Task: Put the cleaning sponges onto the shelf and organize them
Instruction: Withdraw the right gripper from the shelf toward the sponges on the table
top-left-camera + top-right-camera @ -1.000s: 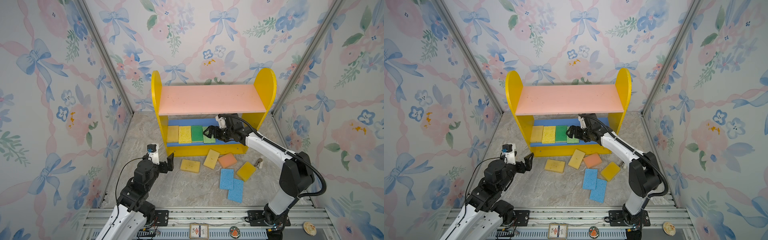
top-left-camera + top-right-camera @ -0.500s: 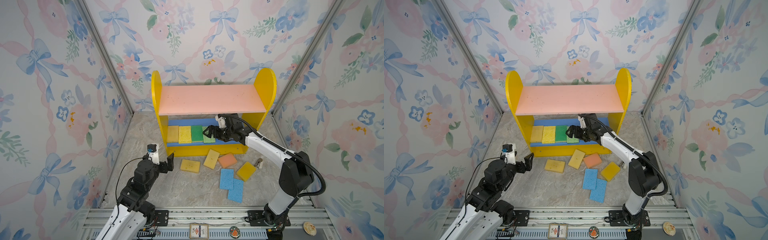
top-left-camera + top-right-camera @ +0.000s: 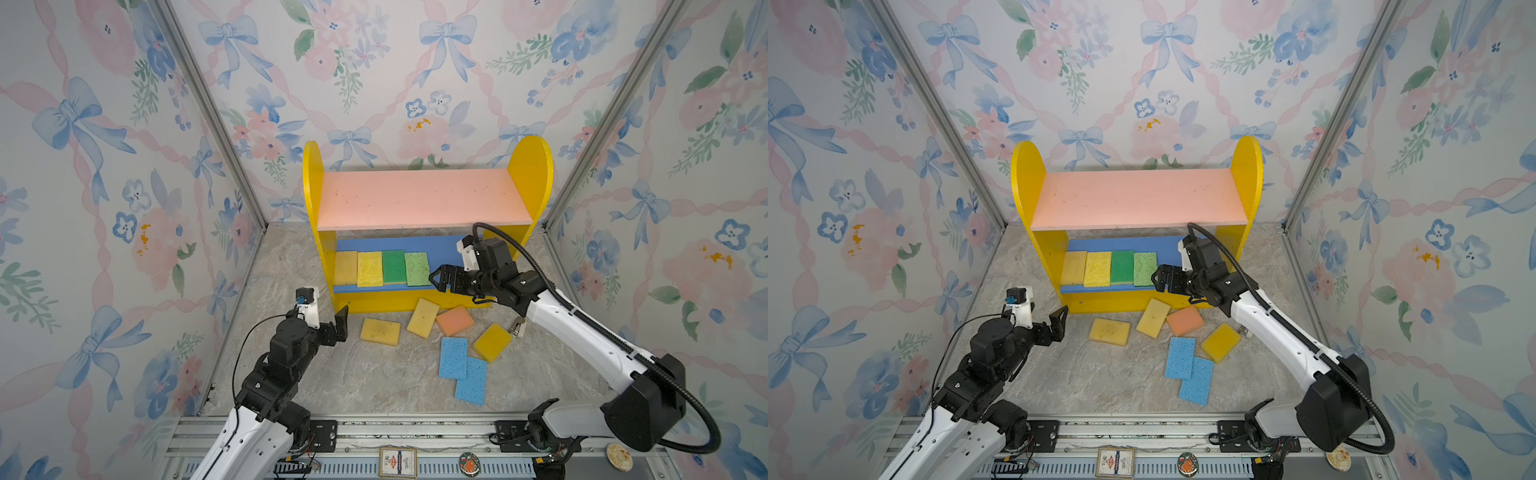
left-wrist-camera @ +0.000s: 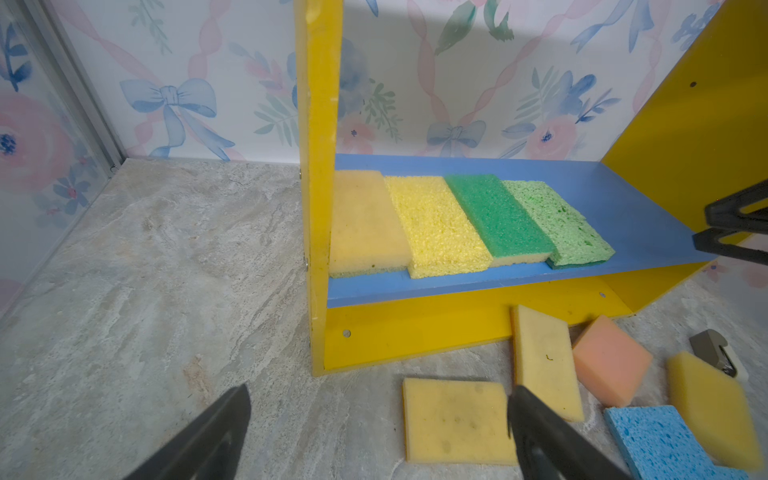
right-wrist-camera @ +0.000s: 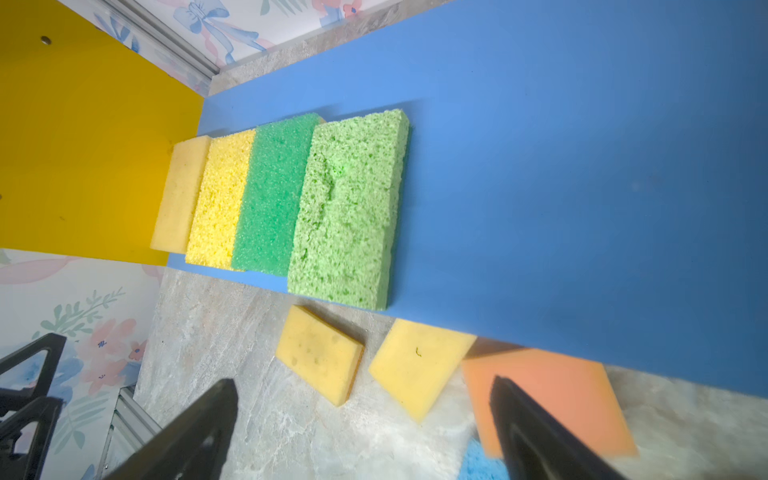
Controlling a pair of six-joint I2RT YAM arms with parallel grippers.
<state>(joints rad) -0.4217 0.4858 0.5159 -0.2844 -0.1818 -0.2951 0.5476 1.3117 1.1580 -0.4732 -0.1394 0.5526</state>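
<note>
Since a second ago the right gripper (image 3: 435, 281) has drawn back a little from the light green sponge (image 3: 417, 269), which now lies uncovered. The left gripper (image 3: 338, 322) has not shifted.

A small card (image 3: 398, 461) and a round badge (image 3: 469, 462) sit on the front rail in both top views, their print too small to read.

The right gripper is spread wide and empty, just beside the light green sponge, over the front of the blue board (image 3: 444, 248) of the shelf (image 3: 419, 199). The left gripper is also spread wide and holds nothing, hanging over the floor (image 3: 374, 386) near the shelf's left front corner.

Four sponges lie touching in a row on the blue board, starting at the left panel: pale yellow sponge (image 3: 345, 268), bright yellow sponge (image 3: 370, 269), dark green sponge (image 3: 393, 267), then the light green one. Six lie on the floor in front: three yellow sponges (image 3: 380, 331), an orange sponge (image 3: 454, 321) and two overlapping blue sponges (image 3: 453, 358).

Only the top views show the pink board (image 3: 1138, 197) and both blue sponges whole. The left wrist view catches the right gripper's fingers (image 4: 717, 246) at the blue board's open end. The right wrist view catches the left gripper's fingers (image 5: 52, 405) and shows the foam's coarse pores.
</note>
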